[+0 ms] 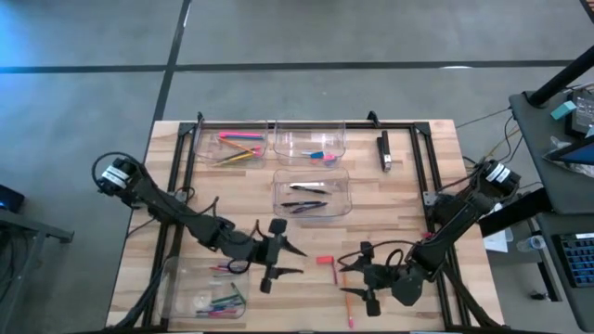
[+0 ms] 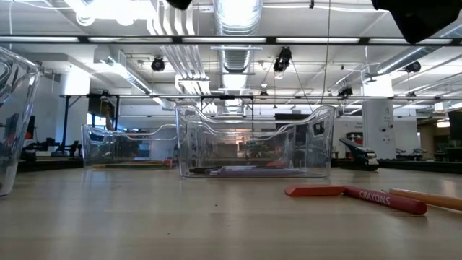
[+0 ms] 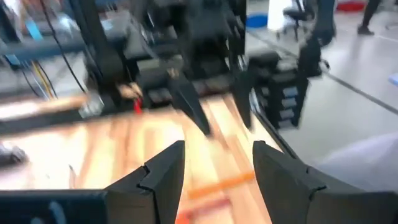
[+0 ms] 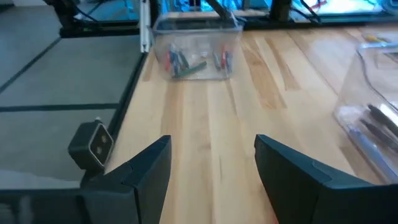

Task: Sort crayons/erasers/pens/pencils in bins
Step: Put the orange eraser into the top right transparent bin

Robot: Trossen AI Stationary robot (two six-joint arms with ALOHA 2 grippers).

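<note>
From above: wooden table (image 1: 390, 232) with four clear bins. Far-left bin (image 1: 239, 146) holding pink, yellow and orange pencils (image 1: 238, 148); far-middle bin (image 1: 311, 147) with a light blue eraser (image 1: 316, 155) and a pink bit beside it; centre bin (image 1: 312, 196) holding dark pens (image 1: 306, 205); near-left bin (image 1: 206, 289) with red, blue and green crayons (image 1: 223, 300). Black oblong block (image 1: 384, 151) lying far right, apart from the bins. Left gripper (image 1: 286, 261) near the table's middle, between the near-left bin and a red crayon (image 1: 327, 261), jaws apart, nothing between them. Right gripper (image 1: 358, 275) close by on the near right, jaws also apart and empty. Orange pencil (image 1: 347, 299) lying on the wood just beside it, running toward the near edge.

From table height: centre bin (image 2: 254, 144) straight ahead, dark pens on its floor; another bin (image 2: 130, 148) behind on one side. Red crayon (image 2: 361, 195) flat on the wood, orange pencil (image 2: 429, 198) just beyond it, both untouched.

Left wrist: blurred; two dark fingers (image 3: 165, 177) spread, bare wood between, an orange stick (image 3: 221, 183) lying ahead, other arm's gripper farther off.

Right wrist: fingers (image 4: 146, 171) spread over bare wood, crayon bin (image 4: 196, 46) well ahead, pen bin (image 4: 373, 124) at one side.
</note>
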